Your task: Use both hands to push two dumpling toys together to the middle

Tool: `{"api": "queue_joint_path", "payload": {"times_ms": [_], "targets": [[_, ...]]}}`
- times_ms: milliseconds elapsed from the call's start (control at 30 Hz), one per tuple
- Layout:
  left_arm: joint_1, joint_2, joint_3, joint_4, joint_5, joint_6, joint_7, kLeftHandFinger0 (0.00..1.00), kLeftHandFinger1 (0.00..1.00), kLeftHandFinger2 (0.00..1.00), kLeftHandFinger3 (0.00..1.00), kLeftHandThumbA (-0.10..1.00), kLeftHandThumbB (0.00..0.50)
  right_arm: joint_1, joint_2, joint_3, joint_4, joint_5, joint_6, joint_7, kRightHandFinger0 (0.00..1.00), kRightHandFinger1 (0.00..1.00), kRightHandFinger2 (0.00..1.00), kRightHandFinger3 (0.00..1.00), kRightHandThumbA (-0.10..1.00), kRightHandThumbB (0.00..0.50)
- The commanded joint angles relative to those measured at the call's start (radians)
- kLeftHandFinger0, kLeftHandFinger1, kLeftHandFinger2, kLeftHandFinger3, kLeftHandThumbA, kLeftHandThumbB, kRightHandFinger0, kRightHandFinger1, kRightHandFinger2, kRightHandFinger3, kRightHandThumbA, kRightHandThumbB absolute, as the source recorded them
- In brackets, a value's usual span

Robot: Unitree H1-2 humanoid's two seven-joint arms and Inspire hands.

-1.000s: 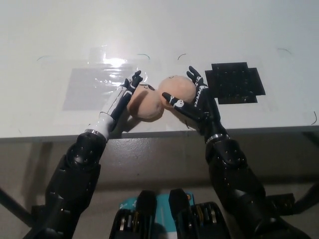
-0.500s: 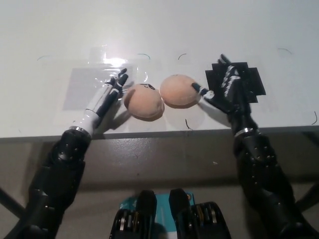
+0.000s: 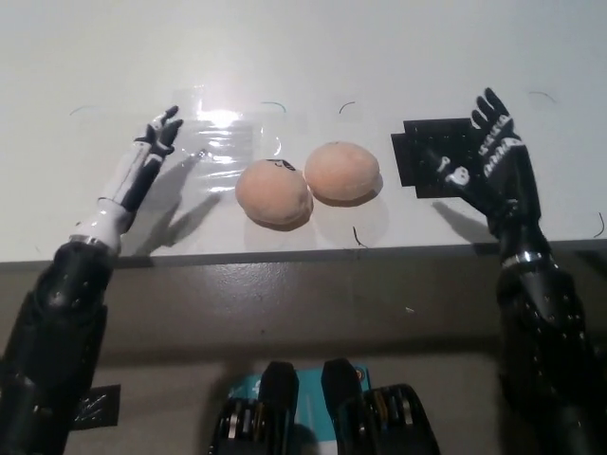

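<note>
Sitting side by side near the front edge of the bench (image 3: 76, 57), touching or nearly so: left dumpling (image 3: 273, 192) and right dumpling (image 3: 341, 172), apparently already brought together. Hovering well apart on either flank, holding nothing: left hand (image 3: 142, 166) and right hand (image 3: 488, 156), fingers spread, likely giving the pair room.

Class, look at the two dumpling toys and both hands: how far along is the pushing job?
Done, it seems: the left dumpling toy and right dumpling toy sit side by side, touching, mid-table. In hand: nothing; the left hand and right hand are open, apart from the toys. Left: apparently only resting the arms.
</note>
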Motion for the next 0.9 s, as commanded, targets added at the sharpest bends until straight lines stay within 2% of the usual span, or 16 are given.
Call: {"api": "queue_joint_path", "payload": {"times_ms": [0, 67, 100, 167, 200, 233, 267, 300, 367, 467, 533, 600, 867], "targets": [[0.180, -0.033, 0.073, -0.464, -0.150, 0.093, 0.009, 1.00, 1.00, 1.00, 1.00, 1.00, 0.296, 0.114, 0.005, 0.017, -0.306, 0.017, 0.077, 0.023, 1.00, 1.00, 1.00, 1.00, 1.00, 0.163], [0.245, -0.043, 0.068, -0.579, -0.162, 0.085, 0.007, 1.00, 1.00, 1.00, 1.00, 1.00, 0.293, 0.160, 0.006, 0.030, -0.384, 0.003, 0.073, 0.027, 1.00, 1.00, 1.00, 1.00, 1.00, 0.173], [0.304, -0.048, 0.063, -0.663, -0.164, 0.081, 0.007, 1.00, 1.00, 1.00, 1.00, 1.00, 0.356, 0.208, 0.009, 0.044, -0.448, -0.005, 0.075, 0.032, 1.00, 1.00, 1.00, 1.00, 1.00, 0.219], [0.366, -0.048, 0.056, -0.740, -0.167, 0.074, 0.000, 1.00, 1.00, 1.00, 1.00, 1.00, 0.367, 0.258, 0.010, 0.056, -0.513, -0.014, 0.083, 0.034, 1.00, 1.00, 1.00, 1.00, 1.00, 0.239], [0.406, -0.042, 0.053, -0.770, -0.176, 0.067, -0.010, 1.00, 1.00, 1.00, 1.00, 1.00, 0.374, 0.296, 0.010, 0.064, -0.553, -0.020, 0.093, 0.036, 1.00, 1.00, 1.00, 1.00, 1.00, 0.272], [0.430, -0.034, 0.051, -0.778, -0.185, 0.053, -0.020, 1.00, 1.00, 1.00, 1.00, 1.00, 0.343, 0.320, 0.007, 0.068, -0.574, -0.031, 0.095, 0.036, 1.00, 1.00, 1.00, 1.00, 1.00, 0.287], [0.437, -0.032, 0.051, -0.780, -0.188, 0.050, -0.024, 1.00, 1.00, 1.00, 1.00, 1.00, 0.367, 0.327, 0.005, 0.070, -0.581, -0.035, 0.097, 0.035, 1.00, 1.00, 1.00, 1.00, 1.00, 0.352], [0.485, -0.018, 0.051, -0.802, -0.185, 0.043, -0.033, 1.00, 1.00, 1.00, 1.00, 1.00, 0.323, 0.373, -0.002, 0.077, -0.612, -0.040, 0.081, 0.044, 1.00, 1.00, 1.00, 1.00, 1.00, 0.311], [0.548, -0.004, 0.051, -0.819, -0.176, 0.001, -0.039, 1.00, 1.00, 1.00, 1.00, 1.00, 0.256, 0.434, -0.009, 0.086, -0.633, -0.035, 0.058, 0.056, 1.00, 1.00, 1.00, 1.00, 1.00, 0.306], [0.625, 0.012, 0.061, -0.837, -0.187, -0.020, -0.046, 1.00, 1.00, 1.00, 1.00, 1.00, 0.230, 0.488, -0.013, 0.099, -0.617, -0.017, 0.013, 0.072, 1.00, 1.00, 1.00, 1.00, 1.00, 0.293], [0.687, 0.023, 0.069, -0.841, -0.197, -0.028, -0.058, 1.00, 1.00, 1.00, 1.00, 1.00, 0.259, 0.527, -0.016, 0.108, -0.604, -0.017, -0.004, 0.076, 1.00, 1.00, 1.00, 1.00, 1.00, 0.305], [0.720, 0.027, 0.077, -0.833, -0.190, -0.047, -0.057, 1.00, 1.00, 1.00, 1.00, 1.00, 0.265, 0.545, -0.019, 0.113, -0.592, -0.016, -0.021, 0.078, 1.00, 1.00, 1.00, 1.00, 1.00, 0.291], [0.758, 0.034, 0.082, -0.750, -0.230, -0.062, -0.072, 1.00, 1.00, 1.00, 1.00, 1.00, 0.291, 0.584, -0.028, 0.123, -0.561, -0.038, -0.043, 0.078, 1.00, 1.00, 1.00, 1.00, 1.00, 0.294]]}}
